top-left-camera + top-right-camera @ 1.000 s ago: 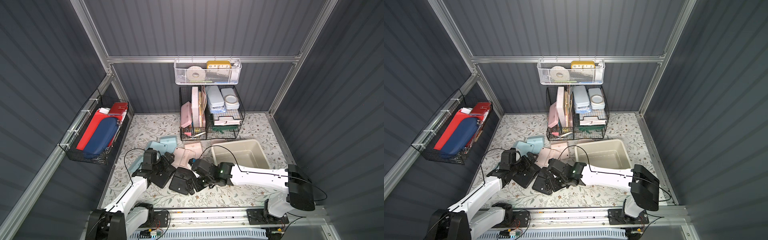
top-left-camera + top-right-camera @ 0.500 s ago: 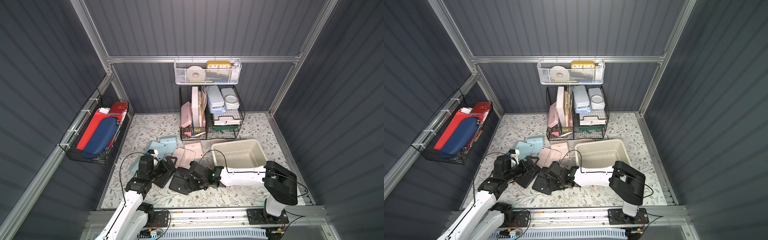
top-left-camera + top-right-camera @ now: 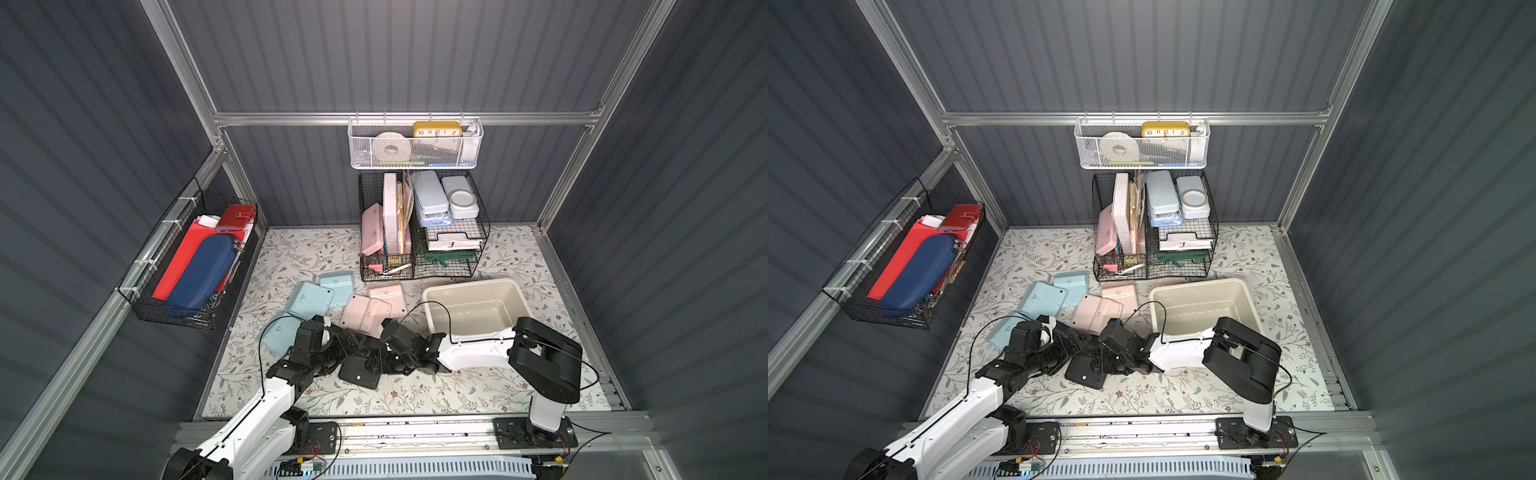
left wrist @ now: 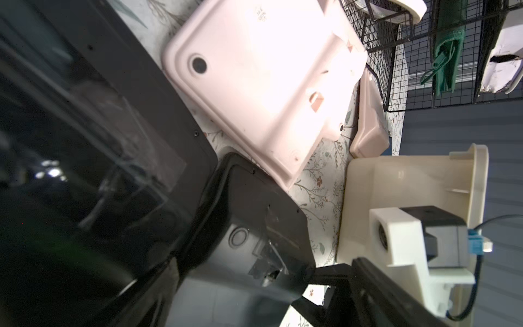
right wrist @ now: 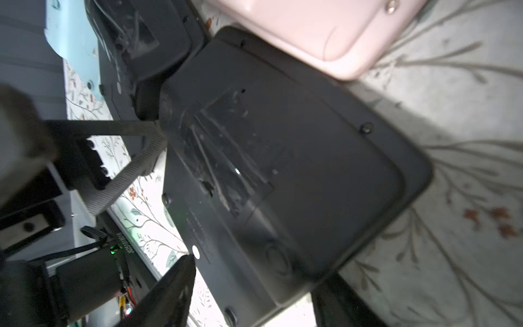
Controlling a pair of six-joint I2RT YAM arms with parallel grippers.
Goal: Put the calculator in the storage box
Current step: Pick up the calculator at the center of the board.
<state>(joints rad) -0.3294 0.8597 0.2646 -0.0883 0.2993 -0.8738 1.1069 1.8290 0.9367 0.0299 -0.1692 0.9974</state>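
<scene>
Several calculators lie face down on the floral mat. A black calculator [image 3: 359, 374] [image 3: 1084, 372] [image 5: 283, 170] rests flat near the front. My right gripper [image 3: 374, 361] [image 5: 254, 271] straddles one end of it, with a finger against each side. A second black calculator [image 3: 347, 343] [image 4: 99, 113] lies just to its left under my left gripper [image 3: 347, 345], which is open and holds nothing. The cream storage box [image 3: 515, 291] [image 3: 1246, 286] [image 4: 368, 184] stands empty to the right, behind my right forearm.
Pink calculators [image 3: 365, 311] and blue calculators [image 3: 309, 299] lie behind the black ones. Black wire baskets [image 3: 419, 232] stand at the back under a white mesh basket [image 3: 415, 145]. Another wire basket [image 3: 191, 257] hangs on the left wall. My right elbow [image 3: 544, 361] rises in front of the box.
My right arm's elbow has folded back and up towards its base, and its jaws have narrowed onto the black calculator. My left arm has drawn back a little towards the front.
</scene>
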